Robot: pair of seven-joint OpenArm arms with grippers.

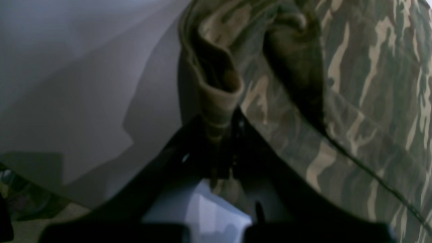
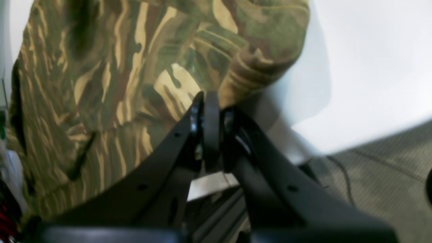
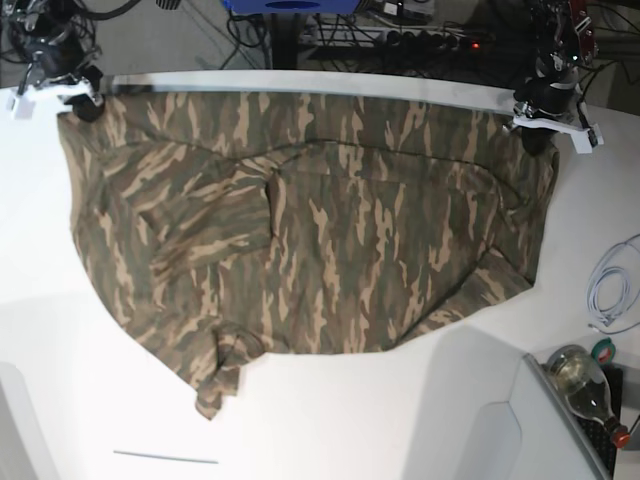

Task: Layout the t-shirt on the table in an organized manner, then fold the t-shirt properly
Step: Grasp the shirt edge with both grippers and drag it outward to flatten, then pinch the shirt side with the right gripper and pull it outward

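On the white surface (image 3: 330,420) nearest the base camera we see smooth bare top with a thin dark line in it, and at the right a glass bottle (image 3: 585,385) and a coil of pale cable (image 3: 610,290), the coil partly cut off by the frame edge. Beyond that lies the t-shirt (image 3: 330,240), soft cloth in olive, brown and tan camouflage, spread wide across the surface with its lower edge curving and one corner twisted into a small crumpled tail toward the near left. A sleeve is folded over the body on the left side, and shallow creases run across the middle.

At the far edge each arm grips one top corner of the cloth. The right gripper (image 3: 85,100), at the left of the base view, has its black jaws clenched on a bunched fold of the shirt, as its wrist view (image 2: 211,101) shows close up. The left gripper (image 3: 535,125), at the right of the base view, likewise has its jaws closed on a rolled hem of the fabric, seen in its own wrist view (image 1: 222,135), which is dim and blurred. Behind the surface, tangled cables and equipment are too dark to make out. We cannot find the collar in any view.
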